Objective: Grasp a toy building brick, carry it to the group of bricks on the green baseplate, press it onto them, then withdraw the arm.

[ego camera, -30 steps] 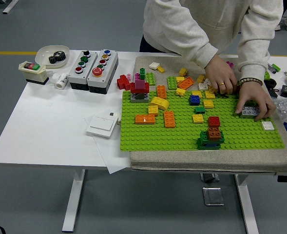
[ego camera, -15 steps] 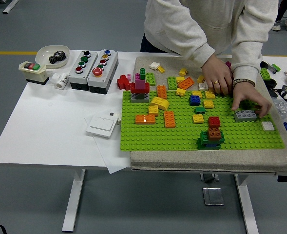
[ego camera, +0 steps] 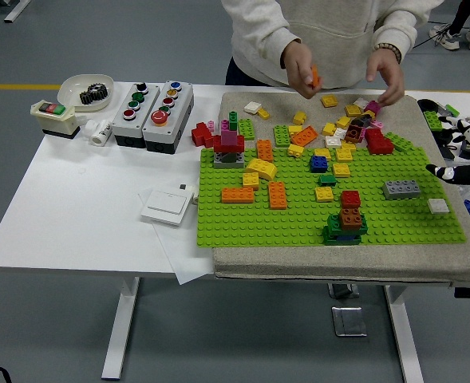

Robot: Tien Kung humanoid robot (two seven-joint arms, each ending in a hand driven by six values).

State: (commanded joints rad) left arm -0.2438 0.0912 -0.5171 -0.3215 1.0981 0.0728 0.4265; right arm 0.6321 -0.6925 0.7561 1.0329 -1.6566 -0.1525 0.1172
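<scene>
The robot's right hand (ego camera: pixel 458 171) barely shows at the right edge of the table (ego camera: pixel 75 207), fingers open, no brick grasped. The stacked red, orange and green bricks (ego camera: pixel 347 217) sit on the green studded baseplate (ego camera: pixel 298 223); every step remains.

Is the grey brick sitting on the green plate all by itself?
Yes, the grey brick rests on the green baseplate with no hand touching it.
</scene>
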